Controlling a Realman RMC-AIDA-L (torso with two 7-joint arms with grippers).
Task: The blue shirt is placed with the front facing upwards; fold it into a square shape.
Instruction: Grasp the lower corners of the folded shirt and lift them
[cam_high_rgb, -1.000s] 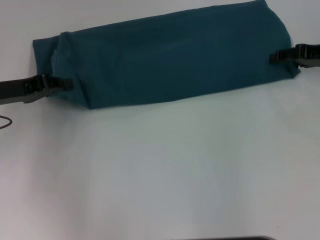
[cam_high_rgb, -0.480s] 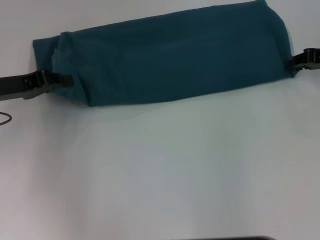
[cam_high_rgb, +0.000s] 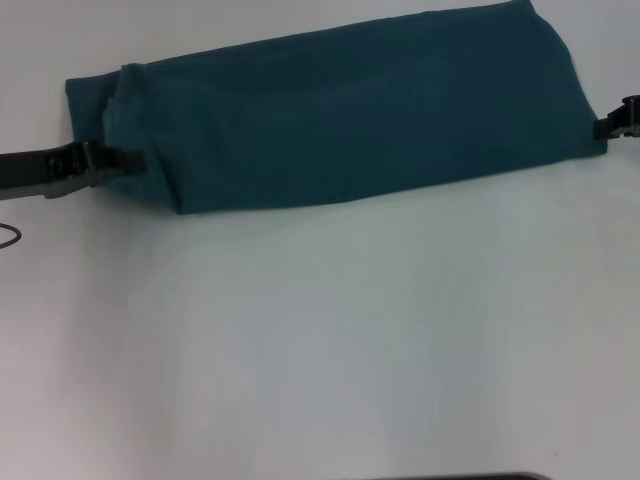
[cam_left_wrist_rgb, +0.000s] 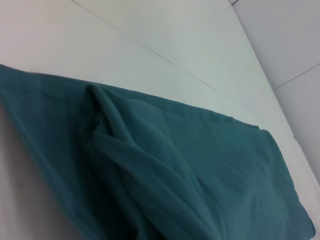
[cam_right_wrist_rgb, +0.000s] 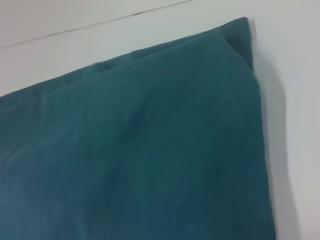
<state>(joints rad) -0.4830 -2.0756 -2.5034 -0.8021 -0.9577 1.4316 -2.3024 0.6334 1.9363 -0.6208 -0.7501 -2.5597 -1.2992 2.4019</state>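
The blue shirt (cam_high_rgb: 340, 110) lies folded into a long teal band across the far part of the white table, plain side up. My left gripper (cam_high_rgb: 128, 160) is at the band's left end, shut on the fabric there. In the left wrist view a raised ridge of the shirt (cam_left_wrist_rgb: 150, 165) runs toward the camera. My right gripper (cam_high_rgb: 603, 127) sits at the band's right edge, mostly out of frame. The right wrist view shows the shirt (cam_right_wrist_rgb: 140, 150) lying flat with one corner on the table.
Bare white table (cam_high_rgb: 320, 330) fills the near half in front of the shirt. A thin dark cable loop (cam_high_rgb: 8, 238) lies at the left edge. A dark strip (cam_high_rgb: 450, 477) shows at the bottom edge.
The right gripper has slid rightward from on top of the shirt's right end to its very edge. The left gripper has stayed at the left end.
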